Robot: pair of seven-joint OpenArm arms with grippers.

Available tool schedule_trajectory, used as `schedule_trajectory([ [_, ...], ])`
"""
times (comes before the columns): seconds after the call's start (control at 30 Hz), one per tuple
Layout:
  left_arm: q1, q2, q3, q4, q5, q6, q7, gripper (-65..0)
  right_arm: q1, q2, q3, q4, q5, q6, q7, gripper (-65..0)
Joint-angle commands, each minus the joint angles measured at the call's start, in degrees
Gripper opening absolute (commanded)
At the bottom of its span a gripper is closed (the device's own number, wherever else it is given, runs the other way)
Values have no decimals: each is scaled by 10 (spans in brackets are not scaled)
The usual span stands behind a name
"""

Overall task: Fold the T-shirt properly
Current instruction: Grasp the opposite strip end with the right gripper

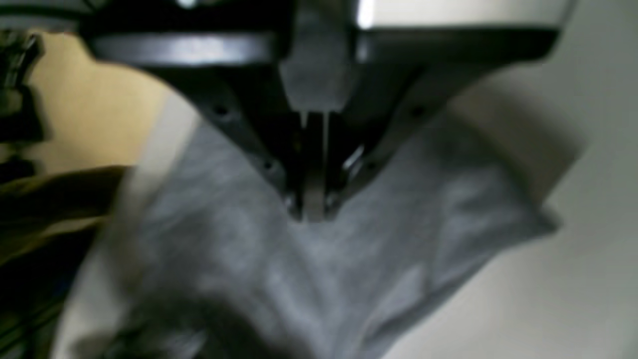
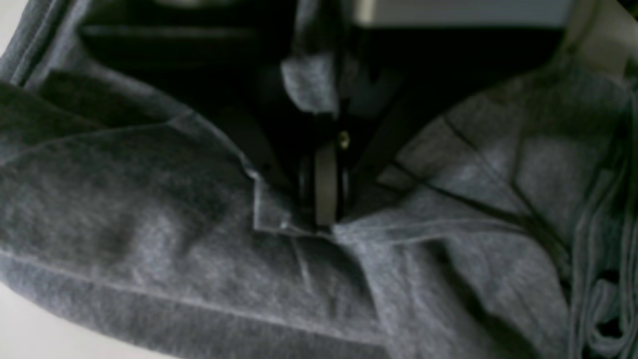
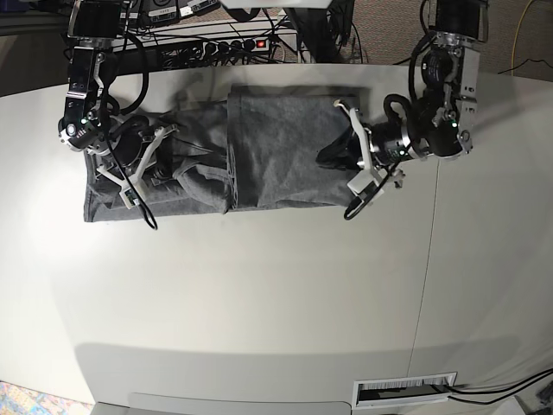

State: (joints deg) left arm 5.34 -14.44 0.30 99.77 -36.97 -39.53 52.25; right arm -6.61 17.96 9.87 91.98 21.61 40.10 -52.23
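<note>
Nearest in the base view lies the bare front of the white table, with a small labelled slot at its front edge. Farther back, across the table's rear half, the grey T-shirt lies spread in a long band, its middle portion flat and smooth, with a vertical fold ridge just left of centre and bunched, wrinkled cloth toward its left end. At that left end the right gripper is sunk among the rumpled fabric; the right wrist view shows this claw pressed narrow, its tips meeting on a hemmed edge of the T-shirt, with cloth heaped up on both sides of it. At the band's other end the left gripper reaches in over the shirt's edge; in the blurred left wrist view its jaws stand pinched together, the tips over the grey T-shirt on the pale table. Whether a fold is actually caught between the tips cannot be told through the blur. Beyond the table's rear edge runs a tangle of black cables and a power strip.
</note>
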Motion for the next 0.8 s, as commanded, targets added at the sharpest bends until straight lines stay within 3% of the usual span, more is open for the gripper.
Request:
schedule_trajectory([
  [0.0,-7,-2,-2,2,1,-5,-14,-650,0,8,2,4,-8,-1,-39,-650],
  [0.23,-6,3,-1,-79,11,-5,-85,-650,-1,8,2,23,42,-1,-101,-650],
  [0.33,-6,3,-1,-129,62,-5,-144,-650,-1,8,2,36,56,-1,-128,-650],
  [0.5,-6,-2,-1,-189,188,77,-219,-650,-1,14,10,64,68,-1,-158,-650],
  [0.67,-7,-7,-1,-196,203,91,-233,-650,-1,37,83,91,193,-1,-197,-650],
  [0.77,-7,-7,-1,-196,203,91,-234,-650,-3,42,157,98,262,-1,-241,-543],
])
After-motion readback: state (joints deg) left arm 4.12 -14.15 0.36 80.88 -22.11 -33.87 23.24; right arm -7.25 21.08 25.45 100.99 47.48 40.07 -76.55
